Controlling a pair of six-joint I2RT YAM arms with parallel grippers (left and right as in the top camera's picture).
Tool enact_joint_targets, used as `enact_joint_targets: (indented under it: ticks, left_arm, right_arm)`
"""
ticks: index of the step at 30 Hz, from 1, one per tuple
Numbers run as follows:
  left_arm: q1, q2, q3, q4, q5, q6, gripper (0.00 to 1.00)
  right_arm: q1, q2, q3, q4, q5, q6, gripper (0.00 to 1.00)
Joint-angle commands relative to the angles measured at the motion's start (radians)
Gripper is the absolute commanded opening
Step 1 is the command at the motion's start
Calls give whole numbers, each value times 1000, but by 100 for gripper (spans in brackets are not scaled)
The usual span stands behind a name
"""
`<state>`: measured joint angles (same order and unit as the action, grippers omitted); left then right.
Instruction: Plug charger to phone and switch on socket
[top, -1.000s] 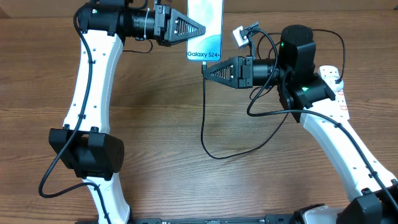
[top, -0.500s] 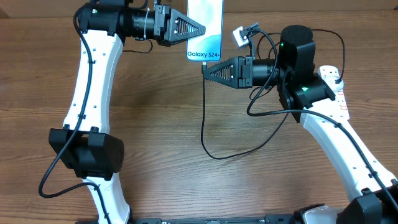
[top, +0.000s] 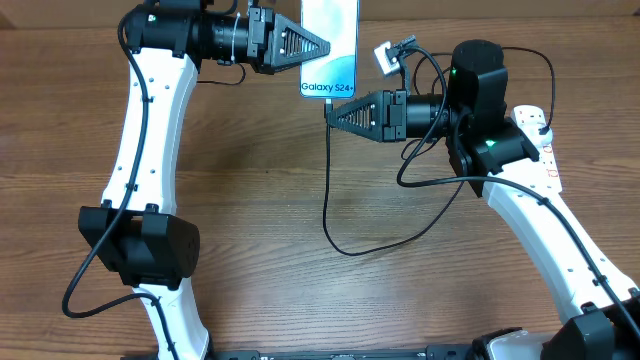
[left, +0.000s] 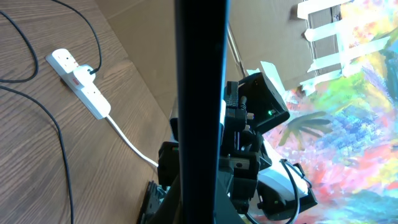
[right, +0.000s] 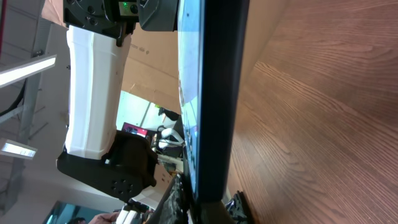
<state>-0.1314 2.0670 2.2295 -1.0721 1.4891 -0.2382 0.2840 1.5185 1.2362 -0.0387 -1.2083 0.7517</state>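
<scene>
The phone (top: 342, 28), light blue screen up with "Galaxy S24+" at its near end, is held up over the table's far centre. My left gripper (top: 325, 47) is shut on its left side; the left wrist view shows the phone (left: 199, 93) edge-on between the jaws. My right gripper (top: 332, 112) is shut at the phone's near end, on the charger's connector. The black charger cable (top: 326, 190) runs from there toward me and loops right toward the socket (top: 545, 150), which the right arm partly hides. The socket (left: 81, 84) has a white plug in it.
The socket's thick white cord (left: 134, 146) trails off along the table. Loose loops of black cable (left: 62, 143) lie on the wood between the arms. The table's far edge is just beyond the phone.
</scene>
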Motion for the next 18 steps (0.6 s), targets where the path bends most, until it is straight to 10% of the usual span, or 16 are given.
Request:
enact_joint_targets:
  ticks: [1,18]
  left_arm:
    - [-8,-8,10,2,58,-14,4]
    - [-8,-8,10,3,74,-19,4]
  right_arm:
    - [-4,-24,23,8,11,0,4]
    - [-4,-24,23,8,11,0,4]
